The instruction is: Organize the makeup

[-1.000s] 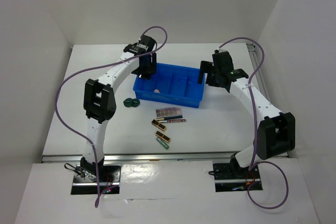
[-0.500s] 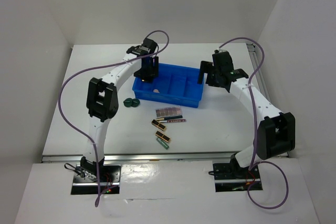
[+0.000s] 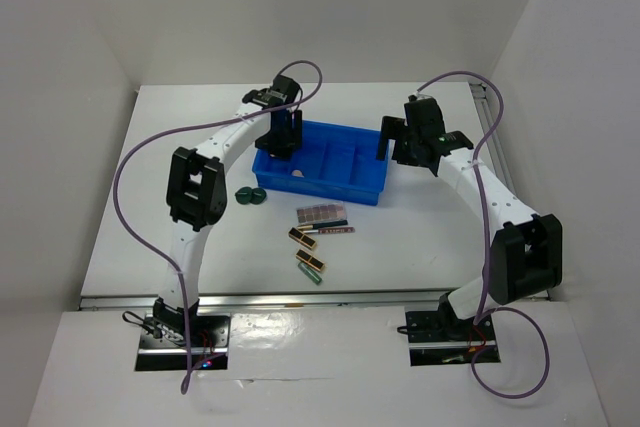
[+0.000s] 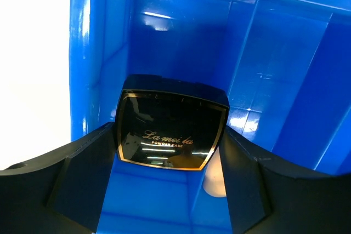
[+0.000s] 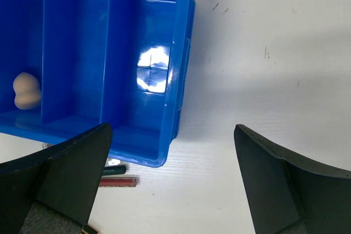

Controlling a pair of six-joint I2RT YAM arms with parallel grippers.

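My left claw point(image 4: 167, 157) is clamped on the compact point(image 4: 171, 130) at a wide spread, a finger on each side. It holds the compact low over the left-end compartment of the tray point(image 4: 263, 53). The sponge point(image 4: 215, 178) lies in the next compartment, peeking out just past the compact's corner. My right claw point(image 5: 173, 135) hangs fully spread and empty over the tray's right end.

By my reckoning we are early on – only the sponge is in, and the compact is not yet released. The green rounds point(image 3: 250, 196), palette point(image 3: 321, 213), pencil point(image 3: 330, 230) and two cases point(image 3: 303, 238) wait on the table point(image 3: 150, 197) in front of the tray.

The table is plain white and matte – lightly scuffed near the tray – and white walls point(image 3: 60, 97) box it in on three sides.
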